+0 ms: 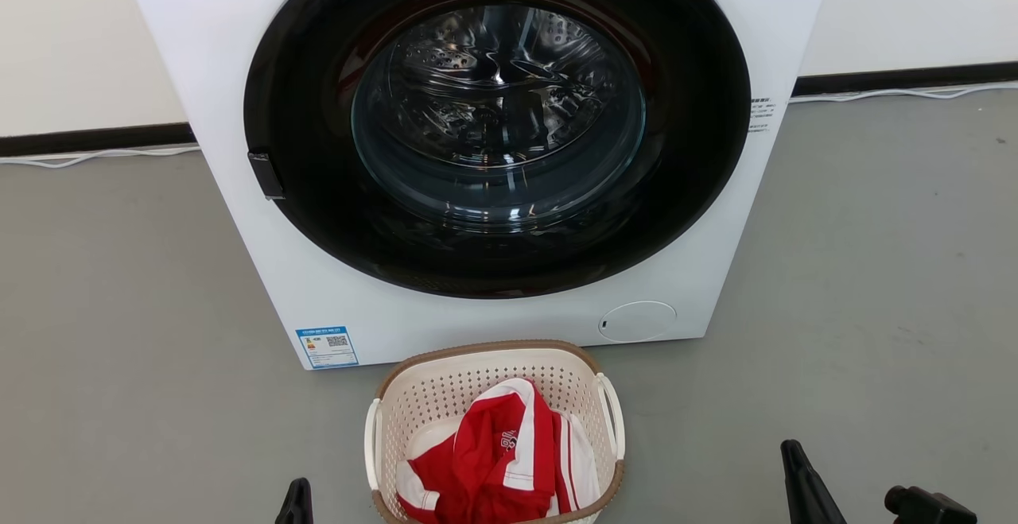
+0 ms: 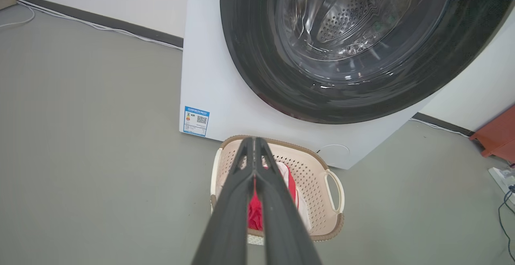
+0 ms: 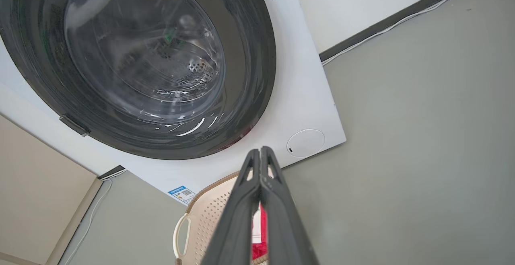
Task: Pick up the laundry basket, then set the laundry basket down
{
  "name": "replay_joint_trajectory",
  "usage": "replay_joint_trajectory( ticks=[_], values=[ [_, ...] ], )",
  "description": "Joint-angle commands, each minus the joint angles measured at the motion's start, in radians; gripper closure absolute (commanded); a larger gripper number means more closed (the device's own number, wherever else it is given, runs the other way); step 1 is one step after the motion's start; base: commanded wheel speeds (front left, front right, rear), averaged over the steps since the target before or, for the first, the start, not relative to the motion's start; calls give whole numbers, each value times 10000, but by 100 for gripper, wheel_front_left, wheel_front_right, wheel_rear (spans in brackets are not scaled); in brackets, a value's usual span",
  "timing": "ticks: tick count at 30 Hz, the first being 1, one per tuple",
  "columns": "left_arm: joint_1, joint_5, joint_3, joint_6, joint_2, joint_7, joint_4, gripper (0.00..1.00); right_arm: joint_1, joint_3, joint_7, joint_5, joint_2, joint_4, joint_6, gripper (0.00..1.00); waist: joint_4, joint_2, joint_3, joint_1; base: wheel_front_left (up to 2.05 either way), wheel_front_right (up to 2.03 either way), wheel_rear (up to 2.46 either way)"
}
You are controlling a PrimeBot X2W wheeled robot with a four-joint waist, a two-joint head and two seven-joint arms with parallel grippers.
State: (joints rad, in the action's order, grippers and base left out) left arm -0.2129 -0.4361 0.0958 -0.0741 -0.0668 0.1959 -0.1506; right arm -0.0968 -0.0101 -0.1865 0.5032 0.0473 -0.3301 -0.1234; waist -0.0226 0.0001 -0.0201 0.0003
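Observation:
The laundry basket [image 1: 445, 385], cream-white and perforated with a brown rim and white loop handles, stands on the grey floor just in front of the washing machine, with a red and white garment [image 1: 497, 460] inside. It also appears in the left wrist view [image 2: 318, 180] and the right wrist view [image 3: 205, 216]. My left gripper [image 1: 298, 496] is low at the basket's left side, apart from it; its fingers [image 2: 254, 144] are pressed together, empty. My right gripper [image 1: 791, 452] is further off at the basket's right, with its fingers [image 3: 260, 154] likewise shut on nothing.
A large white washing machine [image 1: 334, 285] with a dark round glass door rises right behind the basket. Grey floor [image 1: 875, 269] spreads to both sides. White cables [image 1: 899, 95] run along the wall base. An orange-brown object [image 2: 499, 136] and a power strip [image 2: 503, 176] lie to the right.

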Motion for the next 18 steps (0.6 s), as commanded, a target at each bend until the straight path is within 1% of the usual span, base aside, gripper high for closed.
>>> replay_joint_trajectory(
  ticks=[1,18],
  values=[
    [470,-306,-148,134,-87,-30,187,100,480,-8,67,311,79,311,-16,100,3,-1,3,-3,0,0,0],
    [937,-2393,-360,468,-134,-459,6,100,747,154,532,2221,110,408,-26,100,42,-1,43,-3,0,0,0]
  ],
)
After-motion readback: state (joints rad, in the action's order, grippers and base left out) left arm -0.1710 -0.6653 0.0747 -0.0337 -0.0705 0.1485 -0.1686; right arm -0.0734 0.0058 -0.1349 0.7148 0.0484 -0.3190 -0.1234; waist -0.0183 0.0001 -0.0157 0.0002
